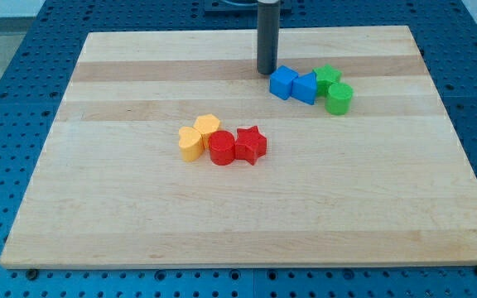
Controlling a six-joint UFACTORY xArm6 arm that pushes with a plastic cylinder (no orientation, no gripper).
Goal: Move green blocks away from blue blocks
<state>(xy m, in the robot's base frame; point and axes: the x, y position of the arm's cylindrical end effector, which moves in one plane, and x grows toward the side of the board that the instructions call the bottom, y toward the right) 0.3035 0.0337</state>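
Two blue blocks sit side by side at the view's upper right: a left blue block (282, 83) and a right blue triangle (305, 88). A green star-like block (328, 77) touches the right blue triangle's far right side. A green cylinder (339, 98) stands just below that, touching the green block and close to the blue triangle. My tip (266, 72) is the lower end of the dark rod, just left of and slightly above the left blue block, almost touching it.
A yellow heart-like block (190, 143) and a yellow hexagon (208, 127) sit at the board's middle, with a red cylinder (221, 149) and a red star (251, 145) touching them. The wooden board (98, 215) lies on a blue pegboard table.
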